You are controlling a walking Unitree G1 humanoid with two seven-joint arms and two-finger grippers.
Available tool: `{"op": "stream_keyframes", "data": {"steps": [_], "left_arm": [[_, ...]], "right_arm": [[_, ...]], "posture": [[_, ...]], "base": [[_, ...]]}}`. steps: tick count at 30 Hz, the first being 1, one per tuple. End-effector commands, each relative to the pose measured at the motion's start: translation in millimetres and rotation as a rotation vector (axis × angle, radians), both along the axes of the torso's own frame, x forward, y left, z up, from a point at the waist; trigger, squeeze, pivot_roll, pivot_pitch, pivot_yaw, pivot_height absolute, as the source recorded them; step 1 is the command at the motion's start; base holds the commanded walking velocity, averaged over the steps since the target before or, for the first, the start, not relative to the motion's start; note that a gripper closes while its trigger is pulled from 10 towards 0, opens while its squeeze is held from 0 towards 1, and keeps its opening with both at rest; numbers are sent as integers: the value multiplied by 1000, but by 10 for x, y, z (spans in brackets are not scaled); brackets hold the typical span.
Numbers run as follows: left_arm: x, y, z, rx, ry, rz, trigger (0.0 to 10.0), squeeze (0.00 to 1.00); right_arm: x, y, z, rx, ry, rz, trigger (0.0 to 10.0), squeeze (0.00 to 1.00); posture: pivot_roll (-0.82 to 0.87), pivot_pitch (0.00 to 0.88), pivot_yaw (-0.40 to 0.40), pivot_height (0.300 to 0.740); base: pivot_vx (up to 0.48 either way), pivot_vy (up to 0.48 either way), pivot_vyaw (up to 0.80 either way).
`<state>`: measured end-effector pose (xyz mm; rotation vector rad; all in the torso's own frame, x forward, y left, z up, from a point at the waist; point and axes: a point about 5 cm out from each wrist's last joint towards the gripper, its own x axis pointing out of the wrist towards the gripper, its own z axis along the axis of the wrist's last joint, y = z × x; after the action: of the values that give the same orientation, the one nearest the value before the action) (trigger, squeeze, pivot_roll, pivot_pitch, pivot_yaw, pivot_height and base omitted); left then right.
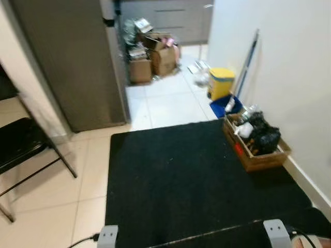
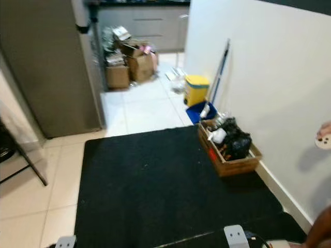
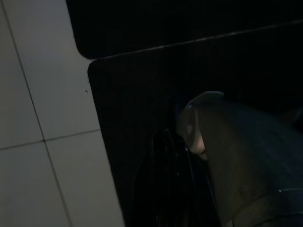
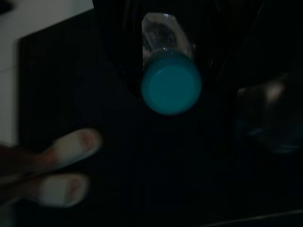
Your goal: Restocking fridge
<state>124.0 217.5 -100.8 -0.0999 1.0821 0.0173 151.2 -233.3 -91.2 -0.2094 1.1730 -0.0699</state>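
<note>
The grey fridge point(image 1: 67, 62) stands shut at the back left, past the black mat point(image 1: 191, 175). In the right wrist view a clear bottle with a teal cap point(image 4: 171, 90) sits between the dark fingers of my right gripper point(image 4: 168, 66), which is shut on it and hangs over the mat. The left wrist view is dark. My left gripper point(image 3: 165, 189) hangs low over the mat's edge point(image 3: 94, 66) and pale floor tiles point(image 3: 42, 94), beside a grey rounded shape point(image 3: 227, 156).
A wooden crate point(image 1: 256, 139) of dark items sits by the right wall, with a yellow bin point(image 1: 221, 81) and a mop behind it. Cardboard boxes point(image 1: 155, 59) crowd the passage beside the fridge. A black chair point(image 1: 20, 142) stands at left. A person's slippered feet point(image 4: 71, 146) and hand point(image 2: 323, 137) are close by.
</note>
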Motion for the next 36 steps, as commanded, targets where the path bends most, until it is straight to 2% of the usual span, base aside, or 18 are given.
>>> {"op": "stream_keyframes", "data": {"steps": [1, 22, 36], "left_arm": [[54, -25, 13, 1, -13, -16, 10000, 0], [75, -21, 20, 6, -15, -29, 10000, 0], [51, -15, 14, 6, -9, -31, 10000, 0]], "right_arm": [[-1, -59, 14, -15, 5, -7, 10000, 0], [0, -62, 16, -20, -1, 7, 10000, 0], [25, -67, 29, -11, -26, 4, 10000, 0]], "posture": [[-29, 0, 4, 740], [-31, 0, 0, 740], [-33, 0, 0, 740]], "base": [[375, 0, -788], [376, 0, -788], [377, 0, 0]]}}
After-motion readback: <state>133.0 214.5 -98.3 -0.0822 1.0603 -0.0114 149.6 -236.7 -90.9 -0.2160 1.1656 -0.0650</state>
